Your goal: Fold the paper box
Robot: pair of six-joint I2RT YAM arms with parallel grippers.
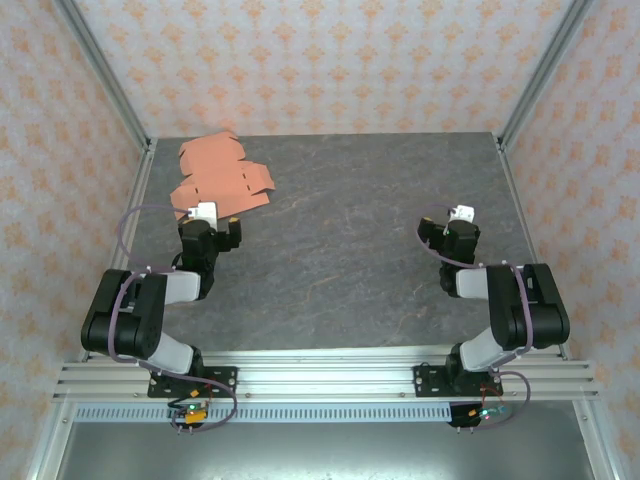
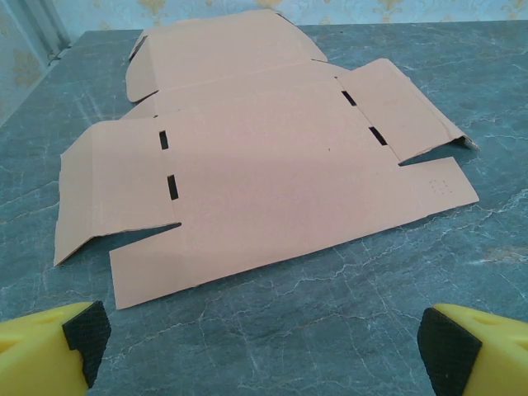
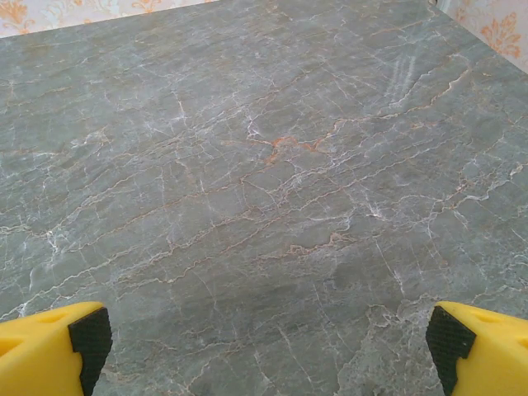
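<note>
Gaping, empty, both: left end effector [image 2: 266, 342] near paper box [image 2: 264, 181]; right end effector [image 3: 270, 342] apart.

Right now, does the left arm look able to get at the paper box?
Probably yes. The left gripper, jaws open, faces the paper box, which lies unfolded and flat on the table just ahead of it. Nothing stands between them. A sheet this flat may be awkward to pinch, though.

We note the paper box [image 2: 272, 181] as thin, matt cardboard; the tabletop [image 3: 247, 165] as smooth, marble-veined, faintly sheened; the fingers [image 2: 33, 351] as smooth yellow plastic.
</note>
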